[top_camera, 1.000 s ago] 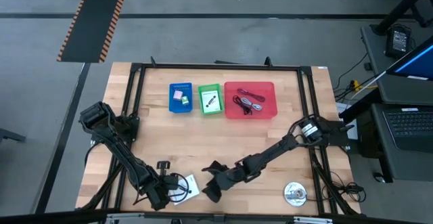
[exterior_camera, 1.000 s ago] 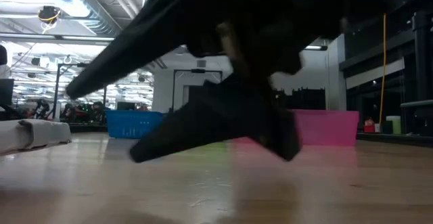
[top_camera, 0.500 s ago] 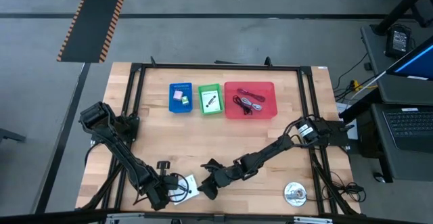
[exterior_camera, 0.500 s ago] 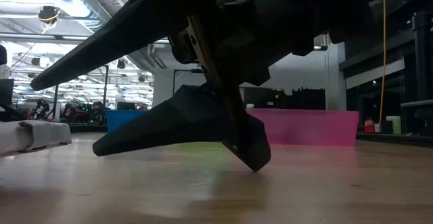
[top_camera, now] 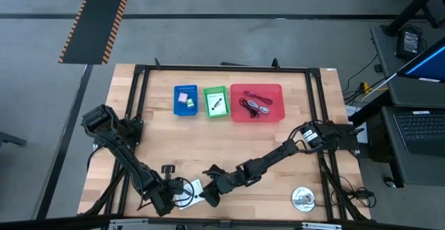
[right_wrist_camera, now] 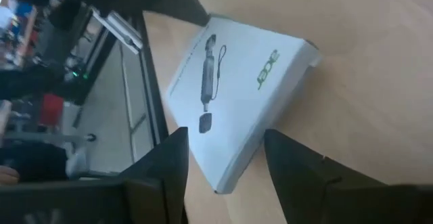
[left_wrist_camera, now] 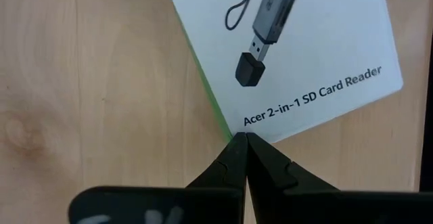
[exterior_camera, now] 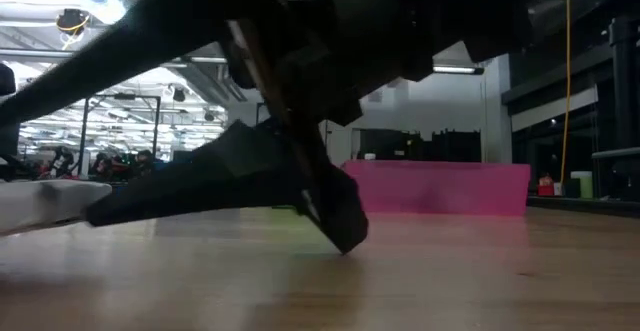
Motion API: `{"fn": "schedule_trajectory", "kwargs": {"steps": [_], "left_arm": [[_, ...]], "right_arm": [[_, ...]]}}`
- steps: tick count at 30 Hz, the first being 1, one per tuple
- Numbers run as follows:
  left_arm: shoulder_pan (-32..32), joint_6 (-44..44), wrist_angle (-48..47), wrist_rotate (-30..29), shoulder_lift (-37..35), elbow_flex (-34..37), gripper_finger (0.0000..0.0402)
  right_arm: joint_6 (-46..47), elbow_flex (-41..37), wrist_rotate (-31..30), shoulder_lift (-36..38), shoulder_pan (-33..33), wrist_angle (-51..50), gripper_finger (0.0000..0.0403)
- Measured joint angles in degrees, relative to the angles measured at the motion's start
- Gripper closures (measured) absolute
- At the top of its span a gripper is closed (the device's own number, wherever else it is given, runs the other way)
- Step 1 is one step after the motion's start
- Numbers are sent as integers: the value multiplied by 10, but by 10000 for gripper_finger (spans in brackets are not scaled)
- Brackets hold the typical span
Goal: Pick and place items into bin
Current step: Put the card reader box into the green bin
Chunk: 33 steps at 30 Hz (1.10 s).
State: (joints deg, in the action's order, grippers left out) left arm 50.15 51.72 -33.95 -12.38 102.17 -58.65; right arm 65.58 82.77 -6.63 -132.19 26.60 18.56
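A white "Acer 2-in-1 SD Card Reader" box [top_camera: 191, 190] lies flat on the wooden table near its near edge; it also fills the left wrist view [left_wrist_camera: 298, 48] and shows in the right wrist view [right_wrist_camera: 237, 95]. My left gripper [top_camera: 167, 203] [left_wrist_camera: 245, 137] is shut, its tips at one corner of the box. My right gripper [top_camera: 210, 194] [right_wrist_camera: 224, 135] is open and low over the table [exterior_camera: 340, 233], just right of the box, with one finger on either side of the box's nearest end, apart from it. My left gripper has its shut fingertips right at a corner of the box [left_wrist_camera: 238, 130], keeping still low over the table top. I cannot tell whether they touch the box. The box lies flat on the table.
Three bins stand in a row at the table's far side: blue [top_camera: 176, 99], green [top_camera: 207, 102] and red [top_camera: 234, 112], the red one holding cable loops [top_camera: 256, 106]. A small black piece [top_camera: 167, 169] is part of the left arm, at its wrist. A round disc [top_camera: 302, 199] sits near the right near corner.
My right gripper has moved along the table toward the left edge, closing on the white box, staying low and open. The left gripper and the box have kept still.
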Motion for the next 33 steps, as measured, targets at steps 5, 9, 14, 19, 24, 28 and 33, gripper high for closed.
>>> {"fn": "schedule_trajectory", "kwargs": {"steps": [5, 9, 14, 19, 24, 28, 33], "left_arm": [[0, 0, -2, 1, 0, 1, 398], [0, 0, -1, 0, 0, 1, 398], [0, 0, -1, -5, 0, 1, 398], [0, 2, 0, -6, 0, 0, 398], [-1, 7, 4, -11, 0, 0, 398], [-1, 7, 4, -11, 0, 0, 398], [-1, 10, 3, -11, 0, 0, 398]], "right_arm": [[-18, 52, 11, -22, -3, -52, 233], [-13, 74, 11, -25, -4, -96, 234], [-13, 78, 10, -25, -4, -98, 234], [3, 80, 9, -24, -6, -116, 234], [27, 81, 13, -20, -11, -157, 234], [27, 80, 14, -20, -10, -155, 234], [34, 79, 37, -21, -9, -130, 234]]}}
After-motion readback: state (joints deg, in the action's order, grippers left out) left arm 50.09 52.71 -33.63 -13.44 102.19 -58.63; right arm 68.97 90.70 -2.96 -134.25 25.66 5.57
